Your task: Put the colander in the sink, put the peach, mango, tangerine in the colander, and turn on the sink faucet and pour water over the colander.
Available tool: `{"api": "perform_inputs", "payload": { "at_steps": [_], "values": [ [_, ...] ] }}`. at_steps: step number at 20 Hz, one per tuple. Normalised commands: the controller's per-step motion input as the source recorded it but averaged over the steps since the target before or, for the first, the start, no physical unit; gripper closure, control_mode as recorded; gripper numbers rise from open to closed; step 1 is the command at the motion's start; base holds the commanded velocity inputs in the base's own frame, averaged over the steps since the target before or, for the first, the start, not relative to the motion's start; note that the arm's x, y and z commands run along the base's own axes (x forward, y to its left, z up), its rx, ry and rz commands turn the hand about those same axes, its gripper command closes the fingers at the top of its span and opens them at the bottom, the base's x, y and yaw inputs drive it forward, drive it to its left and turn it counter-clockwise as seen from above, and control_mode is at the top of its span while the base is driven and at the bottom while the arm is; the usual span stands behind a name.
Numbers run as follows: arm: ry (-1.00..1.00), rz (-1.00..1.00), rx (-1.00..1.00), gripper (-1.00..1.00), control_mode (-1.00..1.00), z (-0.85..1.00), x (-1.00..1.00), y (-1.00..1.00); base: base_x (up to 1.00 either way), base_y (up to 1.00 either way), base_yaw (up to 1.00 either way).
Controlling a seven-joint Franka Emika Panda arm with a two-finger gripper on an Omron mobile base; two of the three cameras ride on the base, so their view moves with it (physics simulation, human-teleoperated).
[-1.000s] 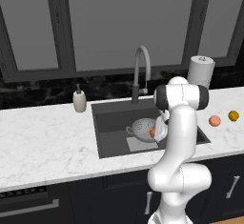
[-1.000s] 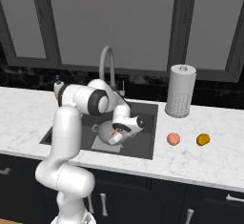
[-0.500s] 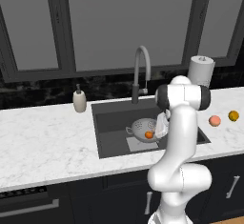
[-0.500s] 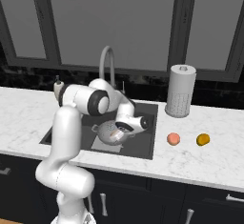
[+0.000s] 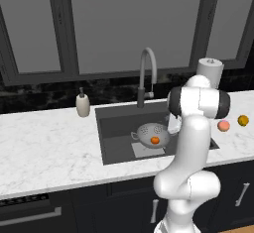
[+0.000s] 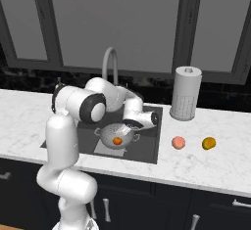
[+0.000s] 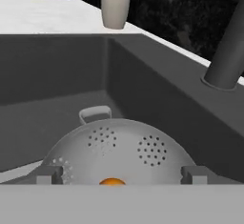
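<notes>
Tangerine, the small bright orange ball (image 5: 155, 140), now sits inside the silver metal colander with little holes (image 6: 117, 136) in the dark grey sink (image 5: 116, 128). The jaws have opened wide and hold nothing. The pink peach (image 6: 178, 142) and yellow-orange mango (image 6: 209, 143) wait on the white counter (image 6: 206, 163).

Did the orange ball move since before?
Yes. The tangerine left the gripper and dropped down into the colander, which sits in the sink.
</notes>
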Motion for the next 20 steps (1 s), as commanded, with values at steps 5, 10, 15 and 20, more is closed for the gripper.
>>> {"api": "perform_inputs", "payload": {
  "at_steps": [5, 10, 15, 20],
  "values": [
    [-0.09, -0.05, 0.05, -1.00, -1.00, 0.51, -0.72, -0.47, 0.00, 0.00, 0.00],
    [-0.01, -0.07, -0.01, -1.00, -1.00, 0.70, -0.49, -0.19, 0.00, 0.00, 0.00],
    [0.00, -0.09, -0.08, -1.00, -1.00, 0.76, -0.50, -0.13, 0.00, 0.00, 0.00],
    [0.04, -0.18, -0.14, -1.00, -1.00, 0.36, -0.70, -0.32, 0.00, 0.00, 0.00]
  ]
}}
